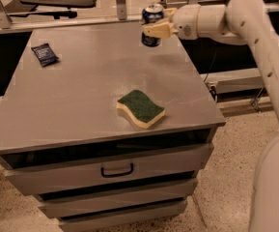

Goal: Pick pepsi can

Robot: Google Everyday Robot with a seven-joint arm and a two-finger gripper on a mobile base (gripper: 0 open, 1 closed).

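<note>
Dark blue on the pepsi can [152, 19] at the far right of the top, silver at its top rim, whitish marks on the side. Pale cream on the gripper [153, 30], clasped around that can at the far right edge. Off-white along the arm [247, 21] on the right. Plain matte grey across the cabinet top [90, 95] and the drawer fronts [57, 178], with a dark handle [117, 170]. Dark green over pale yellow on the sponge [141, 108], near right. Dark blue, nearly black, with faint white print on the flat packet [45, 54], far left. Beige with dark speckles on the floor [226, 187].
</note>
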